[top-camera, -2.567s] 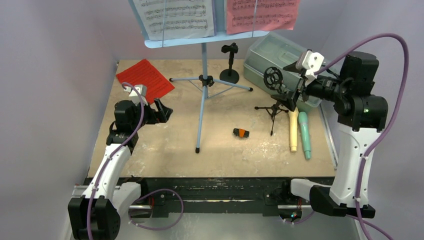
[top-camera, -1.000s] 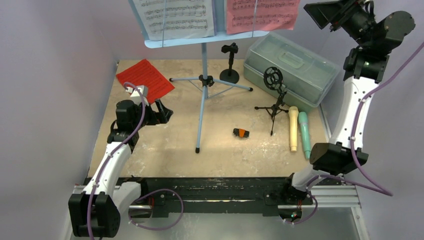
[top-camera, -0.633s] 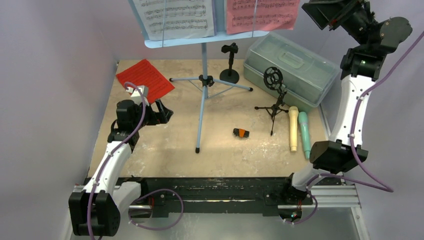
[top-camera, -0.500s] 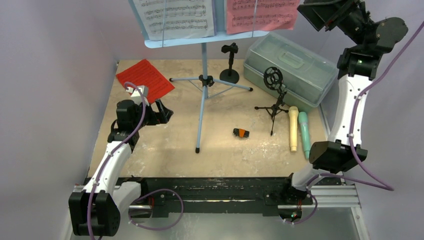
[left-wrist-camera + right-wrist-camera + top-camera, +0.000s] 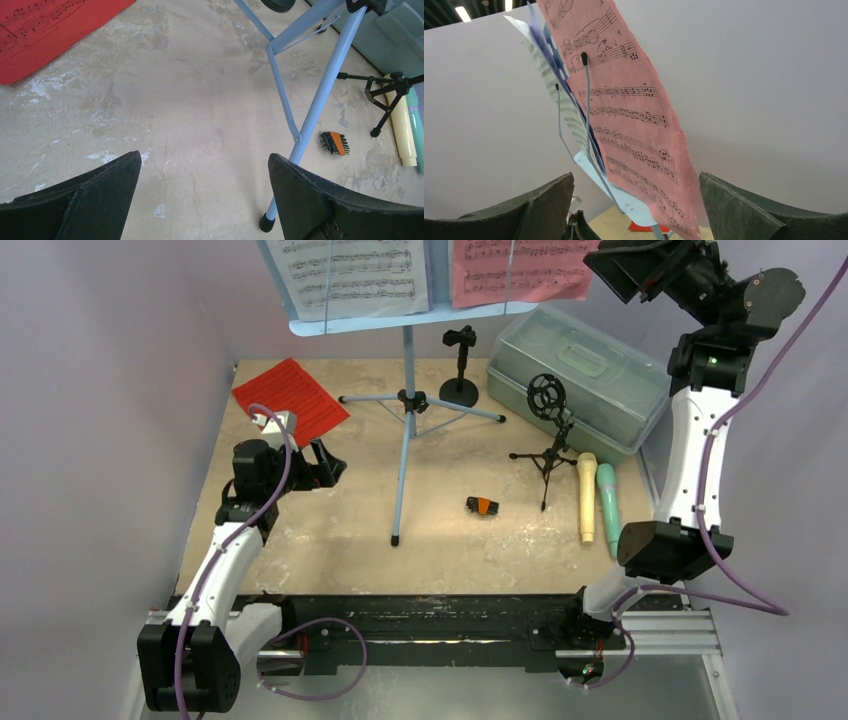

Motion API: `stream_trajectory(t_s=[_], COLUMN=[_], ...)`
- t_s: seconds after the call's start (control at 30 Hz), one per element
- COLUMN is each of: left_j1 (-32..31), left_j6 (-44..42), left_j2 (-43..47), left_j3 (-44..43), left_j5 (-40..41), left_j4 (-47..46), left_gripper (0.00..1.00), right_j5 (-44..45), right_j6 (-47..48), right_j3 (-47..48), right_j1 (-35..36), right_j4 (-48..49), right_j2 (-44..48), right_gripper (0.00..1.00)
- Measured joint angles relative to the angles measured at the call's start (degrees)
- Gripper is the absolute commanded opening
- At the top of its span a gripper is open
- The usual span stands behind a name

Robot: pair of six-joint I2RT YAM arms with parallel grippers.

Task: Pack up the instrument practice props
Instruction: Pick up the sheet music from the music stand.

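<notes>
**Top external.** Right pincer: raised high at the right edge of the sheet-music rack, beside the pink page. A few seconds ago it sat lower, by the tripod mic holder, right of the rack's legs. Over the last second it has eased leftward toward the page. Jaws spread, nothing held.
Left pincer: low over the bench, left of the rack's pole, unmoved.
Items unchanged:
- white page, on the rack's left half
- red page, flat, far left of the rack
- round-base mic holder, just behind the rack's legs, to the right
- cream microphone and teal microphone, side by side, right of the tripod holder
- plastic case, lid shut, rear right of the rack

**Left wrist.** Fingers wide apart, bare bench between them. One rack leg crosses on the right, with a small orange-and-black item beside its foot.

**Right wrist.** Fingers parted, with the pink page framed edge-on between them; no contact seen. A wire retainer lies over the page.

**Assessment.** Nothing is packed yet. The climb suggests the pink page is the first pick. The retainer may resist a straight pull, and the case has yet to be opened
</notes>
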State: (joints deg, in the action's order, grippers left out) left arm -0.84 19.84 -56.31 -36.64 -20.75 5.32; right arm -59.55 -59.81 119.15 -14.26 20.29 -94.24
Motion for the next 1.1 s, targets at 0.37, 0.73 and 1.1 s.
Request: stream_trajectory(t_s=[0.37,0.73,1.1], left_j1=[0.0,0.0,0.0], left_j6=[0.0,-0.2,-0.2], left_j2=[-0.1,-0.1,-0.1], left_j3=[0.0,0.0,0.0], left_j5=[0.2,0.2,0.2], left_j4=[0.0,0.1,0.1], left_gripper=[0.98,0.98,0.98], right_j5=[-0.2,-2.2,-3.5], right_j6=[1.1,2.8,6.4], right_j3=[0.1,1.0,2.1], right_j1=[0.9,1.1,1.1], right_j4=[-0.2,-0.5,-3.5], right_j2=[-1.0,-0.6,3.0], right_gripper=[0.98,0.96,0.96])
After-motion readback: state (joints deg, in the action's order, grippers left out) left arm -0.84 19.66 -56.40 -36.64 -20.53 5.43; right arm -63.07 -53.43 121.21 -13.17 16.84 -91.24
